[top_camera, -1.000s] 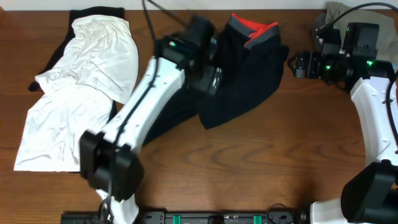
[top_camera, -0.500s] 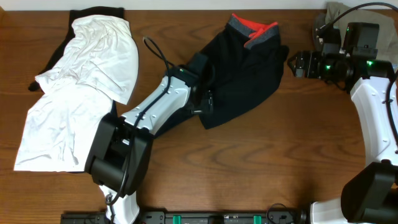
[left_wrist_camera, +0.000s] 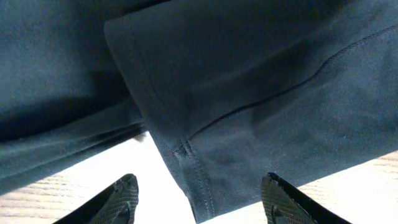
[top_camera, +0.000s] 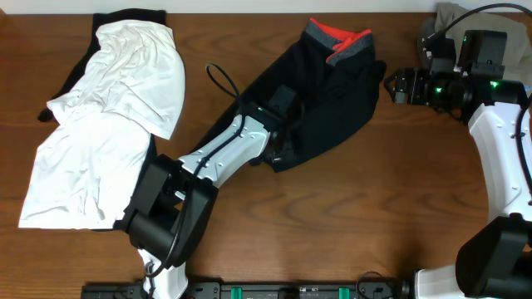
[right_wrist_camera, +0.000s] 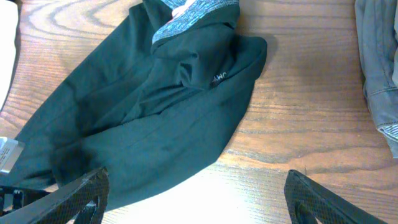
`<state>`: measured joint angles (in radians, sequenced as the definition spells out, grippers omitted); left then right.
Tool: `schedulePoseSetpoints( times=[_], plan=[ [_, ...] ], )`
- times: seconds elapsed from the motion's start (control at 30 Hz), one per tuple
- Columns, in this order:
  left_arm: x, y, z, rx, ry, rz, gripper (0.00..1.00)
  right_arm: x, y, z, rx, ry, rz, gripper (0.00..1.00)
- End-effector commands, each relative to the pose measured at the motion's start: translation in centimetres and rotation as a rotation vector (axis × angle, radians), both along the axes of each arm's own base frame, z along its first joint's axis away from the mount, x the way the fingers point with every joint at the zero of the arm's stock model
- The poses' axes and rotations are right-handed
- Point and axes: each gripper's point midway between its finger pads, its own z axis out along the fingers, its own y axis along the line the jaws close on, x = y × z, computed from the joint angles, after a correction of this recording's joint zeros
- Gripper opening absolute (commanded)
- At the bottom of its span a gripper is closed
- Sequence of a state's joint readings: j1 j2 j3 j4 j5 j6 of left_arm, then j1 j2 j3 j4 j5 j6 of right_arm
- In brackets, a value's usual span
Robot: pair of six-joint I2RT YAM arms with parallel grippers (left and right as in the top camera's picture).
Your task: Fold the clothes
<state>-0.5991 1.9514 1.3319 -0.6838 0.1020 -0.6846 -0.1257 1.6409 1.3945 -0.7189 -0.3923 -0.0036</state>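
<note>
three garments at least lie on the table [top_camera: 374,216] and none looks folded, so the task reads as barely begun; at far left a white garment [top_camera: 108,124] sprawls rumpled and creased, lying partly over a black garment [top_camera: 125,17] of which only the edges show at the top and along the side; neither is being handled, and both would need spreading flat before any fold; in the middle lies the dark garment [top_camera: 341,91], crumpled on a slant, its grey waistband with a red lining [top_camera: 339,37] turned toward the far edge and its lower part bunched into loose folds; the left gripper [left_wrist_camera: 198,180] hangs low over that garment's near hem [left_wrist_camera: 186,155], its fingers [left_wrist_camera: 124,193] spread wide either side of a stitched corner and closed on nothing, so i judge a grasp of this corner is the step in hand, not yet made; further right the right gripper [right_wrist_camera: 196,174] hovers beside the dark garment near the waistband end, likewise wide open and empty, apart from the cloth; at the far right corner a grey-green garment [top_camera: 449,17] lies heaped and untouched; what is left, then, is nearly everything: flattening, folding and setting down each piece in turn.
</note>
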Motion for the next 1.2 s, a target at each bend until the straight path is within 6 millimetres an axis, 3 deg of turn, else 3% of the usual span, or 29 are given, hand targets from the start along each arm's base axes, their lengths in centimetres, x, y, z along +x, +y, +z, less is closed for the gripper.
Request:
schedulePoseSetpoints(
  times=[0.0,0.07,0.1,0.2,0.33,0.53,0.73,0.87,1.03,1.17],
  plan=[
    [-1.0,0.1,-1.9,0.027,0.055,0.028,0.65,0.2,0.3,0.4,-0.001,-0.007,0.008,0.88],
    [-1.3,-0.1,-2.6,0.018,0.084,0.031,0.65,0.1,0.3,0.3,-0.001,-0.004,0.009,0.88],
    [-1.3,-0.1,-2.7,0.01,0.091,0.032,0.6,0.1,0.3,0.3,-0.001,-0.001,0.009,0.88],
    [-1.3,0.0,-2.7,0.008,0.094,0.036,0.22,0.0,0.3,0.2,0.0,0.005,0.009,0.88],
    [-1.4,0.0,-2.7,0.011,0.098,0.034,0.06,0.0,0.3,0.2,0.0,0.005,0.009,0.89],
    [-2.1,0.8,-1.9,-0.009,0.158,0.039,0.06,0.0,0.3,0.2,0.0,0.005,0.009,0.89],
    [-5.2,7.0,0.9,0.095,0.323,0.068,0.06,0.0,0.3,0.3,-0.001,0.002,0.009,0.89],
    [-7.8,10.7,1.7,0.225,0.434,0.104,0.06,0.2,0.3,0.4,-0.001,-0.005,0.009,0.89],
    [-11.4,12.3,0.7,0.31,0.537,0.085,0.06,0.3,0.3,0.4,-0.002,-0.011,0.01,0.89],
    [-15.7,14.0,-1.0,0.386,0.648,0.112,0.06,0.5,0.3,0.6,-0.003,-0.023,0.01,0.89]
  ],
)
